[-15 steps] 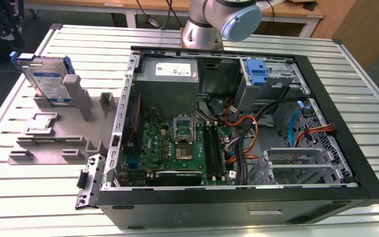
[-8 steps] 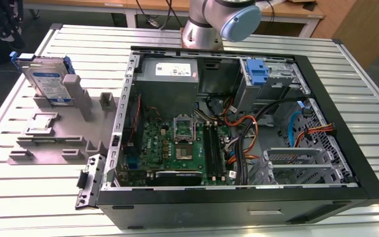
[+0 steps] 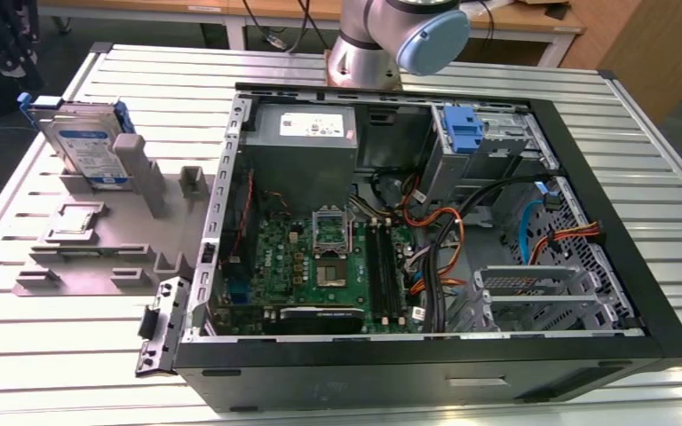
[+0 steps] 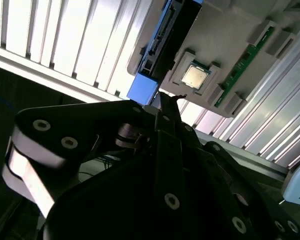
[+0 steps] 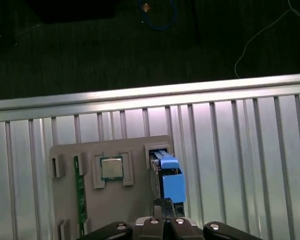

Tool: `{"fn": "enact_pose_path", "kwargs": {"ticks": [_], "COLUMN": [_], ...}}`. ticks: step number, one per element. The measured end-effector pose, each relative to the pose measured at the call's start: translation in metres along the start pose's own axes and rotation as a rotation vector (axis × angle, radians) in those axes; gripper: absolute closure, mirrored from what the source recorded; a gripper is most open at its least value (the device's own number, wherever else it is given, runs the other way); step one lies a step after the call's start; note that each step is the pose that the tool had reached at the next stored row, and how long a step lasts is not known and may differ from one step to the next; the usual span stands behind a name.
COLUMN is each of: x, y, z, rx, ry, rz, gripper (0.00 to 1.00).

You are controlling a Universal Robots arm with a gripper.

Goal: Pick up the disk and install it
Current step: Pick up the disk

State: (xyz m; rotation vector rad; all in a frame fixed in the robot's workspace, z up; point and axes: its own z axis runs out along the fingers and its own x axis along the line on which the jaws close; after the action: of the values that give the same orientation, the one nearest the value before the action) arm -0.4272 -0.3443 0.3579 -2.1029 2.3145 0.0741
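Disk [image 3: 84, 142] stands upright in the grey fixture [image 3: 92, 257], at 10 o'clock from the open computer case [image 3: 436, 222] in the exterior view. My claw [image 5: 163, 204] hovers near its blue carrier, jaws pinched together, holding nothing. Pick-up not yet done; install entirely outstanding.

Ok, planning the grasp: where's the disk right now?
The disk stands upright in the grey holder at the exterior view's left, outside the open computer case.

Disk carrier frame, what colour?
Blue; the disk carrier shows best in the first wrist view.
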Motion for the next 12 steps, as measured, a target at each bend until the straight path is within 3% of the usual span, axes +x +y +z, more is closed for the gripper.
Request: {"fn": "enact_pose_path", "kwargs": {"ticks": [5, 7, 8, 12], "x": [-0.0002, -0.0003, -0.0003, -0.0004], "y": [0.0000, -0.0001, 0.0000, 0.0005], "z": [0.0026, 0.0045, 0.0059, 0.0114], "rx": [0.0002, 0.0007, 0.0018, 0.0067], "ry": [-0.0002, -0.0007, -0.0012, -0.0028], "rz": [-0.021, -0.025, -0.026, -0.029], "gripper": [0.77, 0.65, 0.65, 0.47]}}
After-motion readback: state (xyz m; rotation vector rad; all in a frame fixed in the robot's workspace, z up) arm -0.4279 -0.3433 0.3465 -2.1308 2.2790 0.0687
